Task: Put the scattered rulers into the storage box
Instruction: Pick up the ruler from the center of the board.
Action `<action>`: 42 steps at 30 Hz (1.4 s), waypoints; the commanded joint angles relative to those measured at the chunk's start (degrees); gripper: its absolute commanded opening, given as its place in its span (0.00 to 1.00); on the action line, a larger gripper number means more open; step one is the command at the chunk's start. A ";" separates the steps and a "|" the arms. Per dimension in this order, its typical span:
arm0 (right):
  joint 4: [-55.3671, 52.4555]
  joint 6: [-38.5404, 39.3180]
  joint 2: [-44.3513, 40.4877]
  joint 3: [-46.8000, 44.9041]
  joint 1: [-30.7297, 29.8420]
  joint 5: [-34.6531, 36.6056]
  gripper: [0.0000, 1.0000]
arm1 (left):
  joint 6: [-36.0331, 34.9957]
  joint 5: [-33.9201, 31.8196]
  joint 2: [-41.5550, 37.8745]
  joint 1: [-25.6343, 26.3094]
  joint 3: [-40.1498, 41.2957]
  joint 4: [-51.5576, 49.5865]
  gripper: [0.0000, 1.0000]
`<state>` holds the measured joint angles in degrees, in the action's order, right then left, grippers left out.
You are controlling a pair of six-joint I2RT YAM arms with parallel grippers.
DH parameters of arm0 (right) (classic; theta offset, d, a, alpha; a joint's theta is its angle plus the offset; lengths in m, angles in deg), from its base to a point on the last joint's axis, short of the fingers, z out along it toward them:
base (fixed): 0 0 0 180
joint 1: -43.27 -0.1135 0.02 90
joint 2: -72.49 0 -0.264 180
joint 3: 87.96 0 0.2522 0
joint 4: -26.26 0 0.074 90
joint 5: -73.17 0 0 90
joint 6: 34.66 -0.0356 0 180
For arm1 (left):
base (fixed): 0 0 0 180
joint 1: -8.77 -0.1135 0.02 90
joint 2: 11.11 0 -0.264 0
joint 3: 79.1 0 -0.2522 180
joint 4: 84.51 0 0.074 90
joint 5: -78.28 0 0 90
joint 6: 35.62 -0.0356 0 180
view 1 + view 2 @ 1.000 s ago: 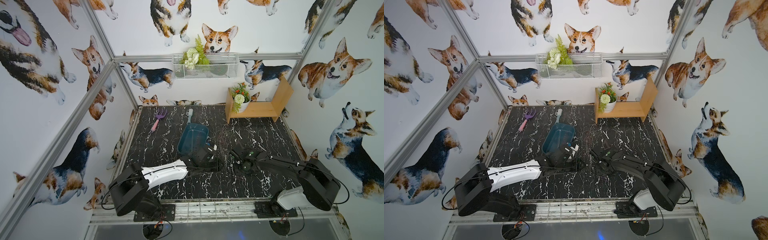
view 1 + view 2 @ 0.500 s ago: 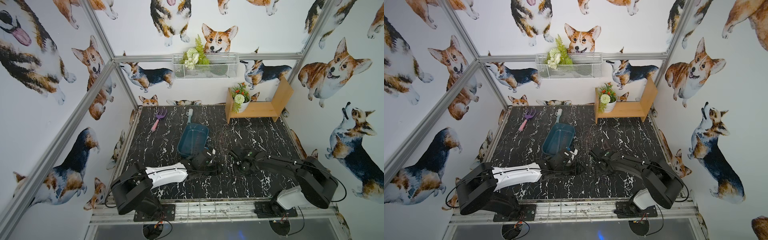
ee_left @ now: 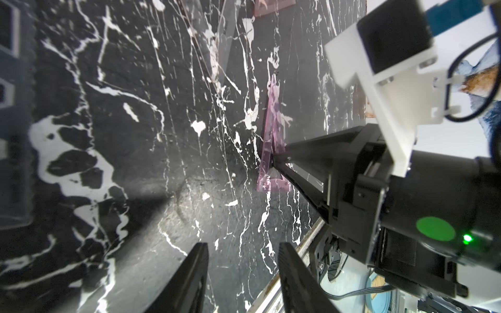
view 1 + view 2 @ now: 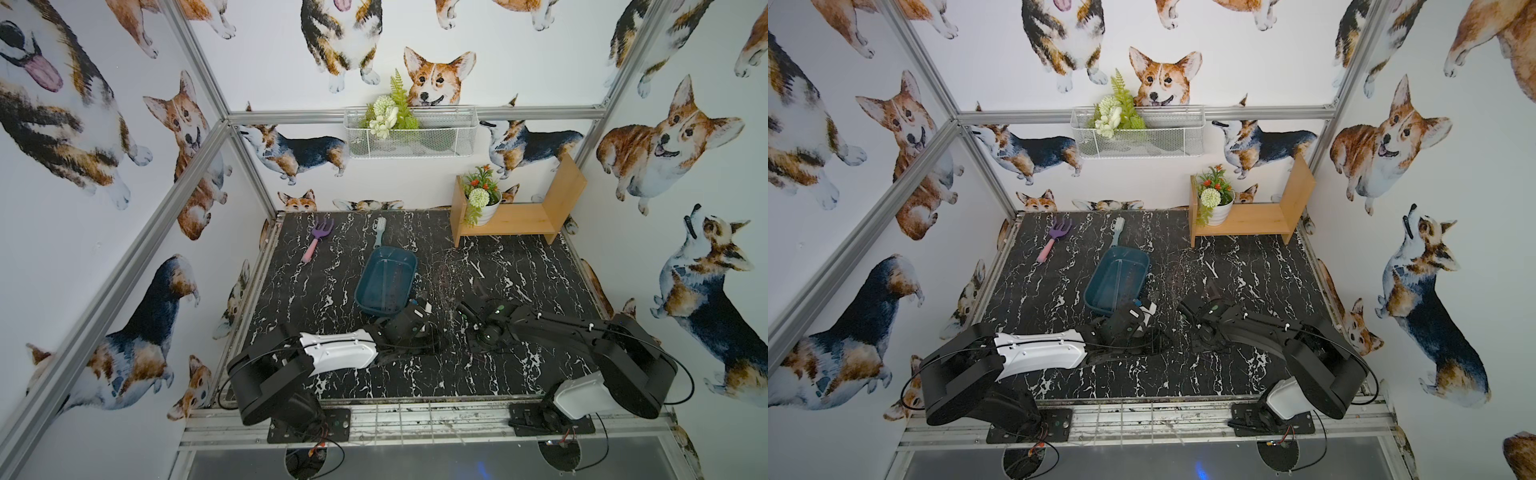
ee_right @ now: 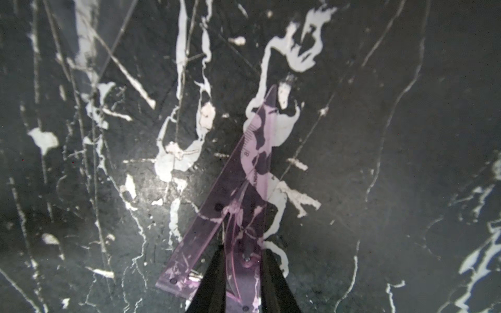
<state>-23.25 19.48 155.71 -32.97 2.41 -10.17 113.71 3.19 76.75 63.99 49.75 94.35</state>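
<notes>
Purple-tinted see-thru plastic: your ruler (image 5: 254,168) is a thin triangle w/ tick marks along one edge, and the marble veins show thru it. It's on the black table (image 4: 291,291), outside the teal storage box (image 4: 365,274), on the arms' side of it. Your right gripper (image 5: 243,250) straddles its wide end w/ jaws narrow; can't tell if it's clamped. The left gripper (image 3: 242,246) is spread, w/ nothing btwn.

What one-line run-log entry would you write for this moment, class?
left claw: open, empty | right claw: astride purple set square, grip unclear | teal tub: untouched
</notes>
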 commanded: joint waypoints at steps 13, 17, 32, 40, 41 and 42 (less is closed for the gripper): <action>5.85 -1.32 0.03 -2.84 -0.10 -6.95 0.19 | 2.58 4.06 6.80 0.71 -3.06 7.70 0.48; 6.10 -1.32 -0.41 -2.91 -0.12 -7.34 0.19 | 3.29 4.90 9.75 0.92 -3.49 9.42 0.48; 7.40 -1.41 -3.19 -3.97 0.49 -9.70 0.17 | 5.09 6.59 14.69 1.81 -6.25 12.77 0.46; 7.71 -1.15 -4.88 -4.41 1.63 -11.57 0.17 | 5.53 6.88 15.67 1.96 -6.55 13.39 0.46; 7.58 -1.08 -5.06 -4.41 1.80 -11.60 0.17 | 5.53 6.88 15.80 1.97 -6.50 13.37 0.46; 7.47 -1.01 -5.24 -4.49 1.91 -11.62 0.17 | 5.62 6.88 15.80 1.93 -6.49 13.35 0.46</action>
<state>-16.43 19.18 150.61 -37.01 4.03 -17.28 119.22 9.68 92.24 65.87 43.70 106.37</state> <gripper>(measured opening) 0.197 0.455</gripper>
